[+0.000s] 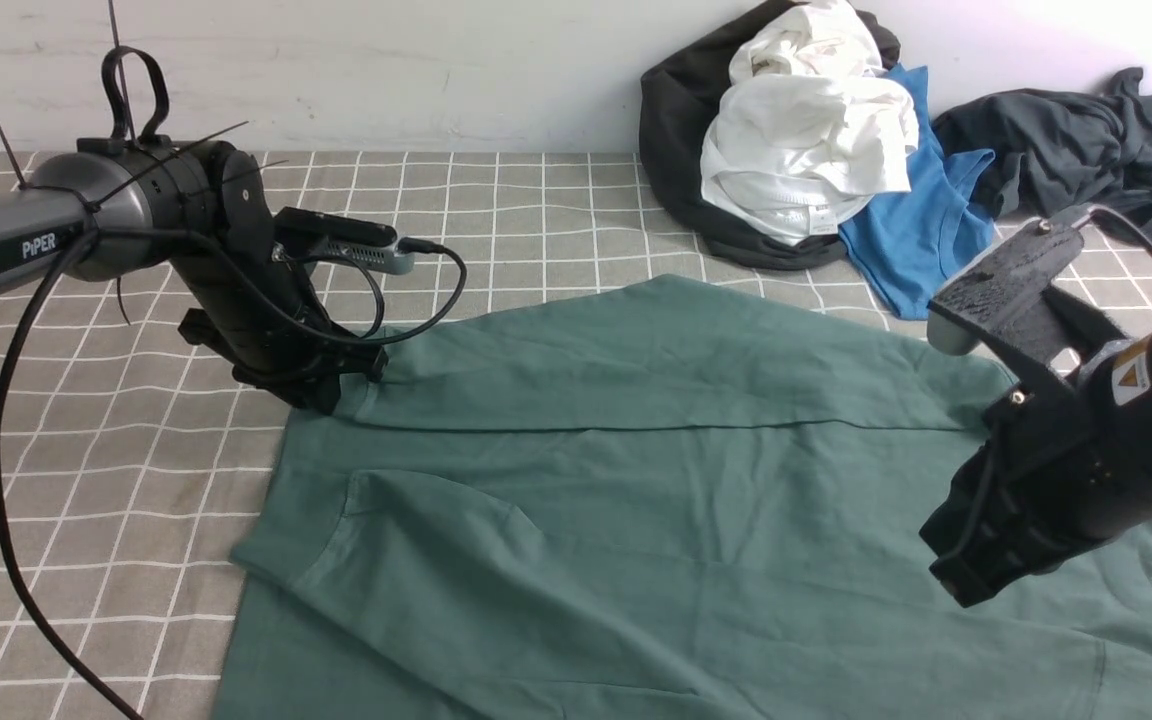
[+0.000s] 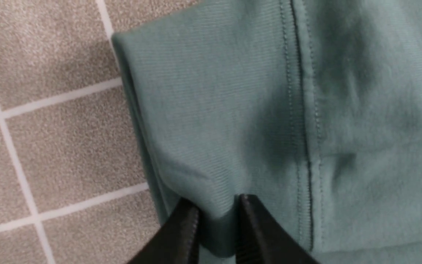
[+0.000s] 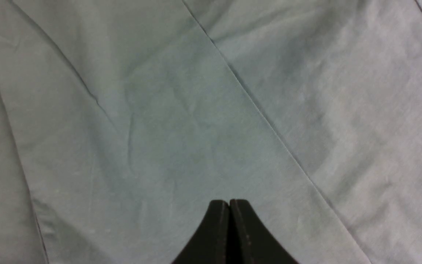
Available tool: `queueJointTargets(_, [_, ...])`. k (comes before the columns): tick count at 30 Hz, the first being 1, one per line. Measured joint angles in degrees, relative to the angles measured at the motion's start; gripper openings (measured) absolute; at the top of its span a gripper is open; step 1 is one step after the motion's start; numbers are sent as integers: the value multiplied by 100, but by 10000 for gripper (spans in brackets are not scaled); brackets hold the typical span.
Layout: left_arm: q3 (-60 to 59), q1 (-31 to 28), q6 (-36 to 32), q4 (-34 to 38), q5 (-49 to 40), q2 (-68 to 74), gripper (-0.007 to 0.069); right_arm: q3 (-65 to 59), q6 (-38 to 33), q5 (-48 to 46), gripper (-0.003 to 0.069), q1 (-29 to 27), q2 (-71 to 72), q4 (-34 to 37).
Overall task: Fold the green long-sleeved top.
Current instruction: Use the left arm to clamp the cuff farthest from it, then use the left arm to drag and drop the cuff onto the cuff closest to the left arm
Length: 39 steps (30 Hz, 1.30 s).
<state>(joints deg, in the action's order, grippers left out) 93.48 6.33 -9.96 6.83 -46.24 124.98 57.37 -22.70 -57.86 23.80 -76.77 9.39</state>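
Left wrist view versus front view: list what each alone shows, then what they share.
Left wrist only: the ribbed cuff caught between the left tool's fingers, beside a stitched seam. Front only: the right tool, plus a white garment, blue garment and dark grey garment heaped at the back. Both: the green long-sleeved top, the left tool, the checked tablecloth.

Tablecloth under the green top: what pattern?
Grey-brown tablecloth with a white grid of squares; the front view shows it best.

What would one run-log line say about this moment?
left end effector: pinching sleeve cuff of green long-sleeved top | right end effector: shut, empty, above top | fold: not finished
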Motion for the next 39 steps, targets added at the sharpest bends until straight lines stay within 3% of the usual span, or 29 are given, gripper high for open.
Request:
queueJointTargets(15, [2,0,-160,31,-5,-63,57,0,0,12,-14,0,0,5])
queueJointTargets(23, [-415,-14,-171,378,-925,-1103,23,0,0,-61,-14,0,0,-1])
queueJointTargets(30, [-2642,-153,-274,780,-1185,-3295,23,0,11,-153,-14,0,0,-34])
queueJointTargets(34, [-4084,-135,-372,892,-778,-4136,23,0,-2,-373,-14,7,6,164])
queueJointTargets(39, [-4943,-135,-522,903,-336,-4442,32,0,-120,-625,-14,236,141,197])
